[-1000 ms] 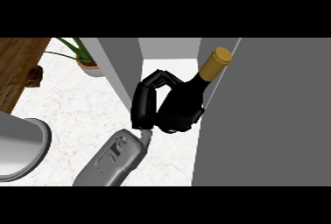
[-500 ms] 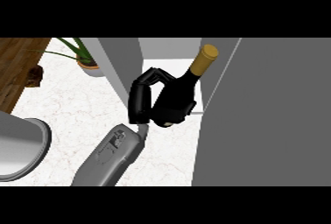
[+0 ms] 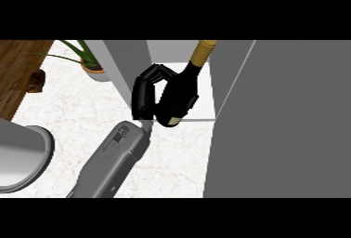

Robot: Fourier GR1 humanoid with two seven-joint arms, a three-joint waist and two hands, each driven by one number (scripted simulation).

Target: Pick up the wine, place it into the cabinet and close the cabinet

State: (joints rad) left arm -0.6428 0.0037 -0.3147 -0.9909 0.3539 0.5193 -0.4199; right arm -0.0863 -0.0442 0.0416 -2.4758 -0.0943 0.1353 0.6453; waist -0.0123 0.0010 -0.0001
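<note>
At far left a plant [image 3: 87, 62] stands on the counter [image 3: 75, 111], beside the cabinet [image 3: 126, 65]. Right of it, one hand [image 3: 147, 93] has its fingers curled round the wine [image 3: 179, 95], holding the bottle tilted in the cabinet's opening, gold neck pointing far. Further right hangs the open grey door [image 3: 288, 121].

We see even, soft light across the pale counter [image 3: 178, 153], with no glare. The cabinet door [image 3: 288, 121] at right looks flat grey. Shadows are faint; edges stay undistorted.
</note>
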